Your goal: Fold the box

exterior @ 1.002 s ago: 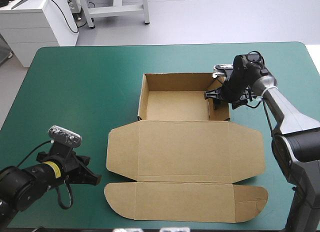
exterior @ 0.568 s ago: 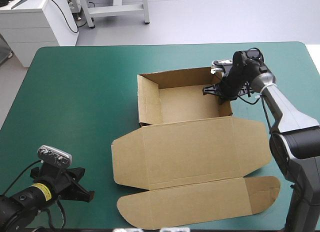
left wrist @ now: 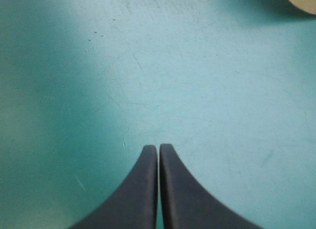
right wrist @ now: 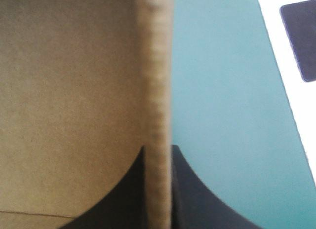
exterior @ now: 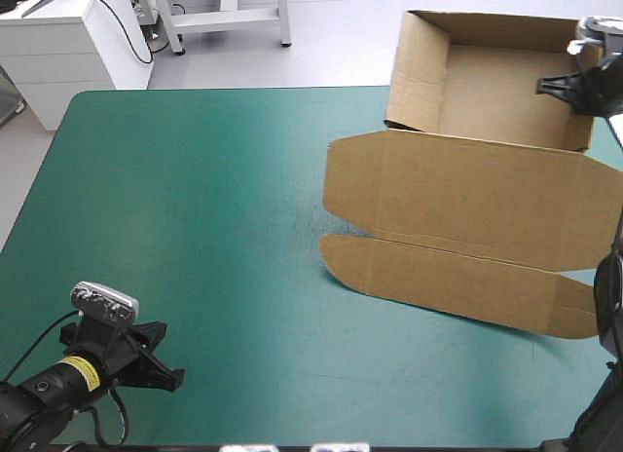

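Held up over the table's far right corner, the brown box [exterior: 467, 189] shows me its open tray [exterior: 487, 96] with only bare board inside, reaching past the far edge, while its lid [exterior: 458, 277] lies spread toward the middle of the teal-green cover [exterior: 195, 199]. My right gripper [exterior: 576, 84] is high at that corner, its black fingers [right wrist: 190, 189] pinched nearly together on the tray's right wall [right wrist: 158, 100]. My left gripper [exterior: 167, 372] sits low by the near left corner, fingers [left wrist: 143, 189] pressed together over bare cover.
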### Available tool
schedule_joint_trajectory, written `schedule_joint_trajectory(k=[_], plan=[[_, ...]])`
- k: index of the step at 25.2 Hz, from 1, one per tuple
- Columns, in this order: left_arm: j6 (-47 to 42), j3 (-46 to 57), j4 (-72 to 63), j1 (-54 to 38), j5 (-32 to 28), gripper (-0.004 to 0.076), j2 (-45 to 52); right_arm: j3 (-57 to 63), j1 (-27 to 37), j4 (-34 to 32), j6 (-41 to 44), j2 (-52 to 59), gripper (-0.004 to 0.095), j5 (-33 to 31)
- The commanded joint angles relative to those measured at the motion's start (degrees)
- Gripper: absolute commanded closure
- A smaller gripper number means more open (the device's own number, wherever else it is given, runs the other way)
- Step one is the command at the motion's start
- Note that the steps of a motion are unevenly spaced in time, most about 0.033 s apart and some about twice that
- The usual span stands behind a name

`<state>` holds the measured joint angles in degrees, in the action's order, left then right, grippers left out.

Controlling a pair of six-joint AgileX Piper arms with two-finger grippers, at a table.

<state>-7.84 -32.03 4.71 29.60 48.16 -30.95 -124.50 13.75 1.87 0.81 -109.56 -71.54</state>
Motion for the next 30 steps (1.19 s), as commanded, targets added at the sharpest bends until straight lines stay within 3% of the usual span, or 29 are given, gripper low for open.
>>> schedule_joint_trajectory(k=[1,8,17,21,27,30], plan=[[-0.02,-1.36,0.29,0.25,-3.48,0.0731,-0.1,-1.41,7.17,0.46,-1.43,1.51,0.0929,0.29],[-0.02,-1.36,0.29,0.25,-3.48,0.0731,-0.1,-1.41,16.08,0.23,-4.62,-6.9,0.0929,0.95],[-0.02,-1.36,0.29,0.25,-3.48,0.0731,-0.1,-1.41,18.55,0.03,-6.17,-11.87,0.0897,0.21],[-0.02,-1.36,0.6,0.25,-3.48,0.0731,-0.1,-1.41,18.65,-1.87,-6.17,-12.08,0.0752,0.21],[-0.02,-1.36,0.49,0.25,-3.38,0.0731,-0.1,-1.41,19.61,-2.51,-5.11,-12.08,0.0353,0.21],[-0.02,-1.36,0.49,0.25,-3.38,0.0731,-0.1,-1.41,20.09,-2.34,-4.26,-11.02,0.0274,0.21]])
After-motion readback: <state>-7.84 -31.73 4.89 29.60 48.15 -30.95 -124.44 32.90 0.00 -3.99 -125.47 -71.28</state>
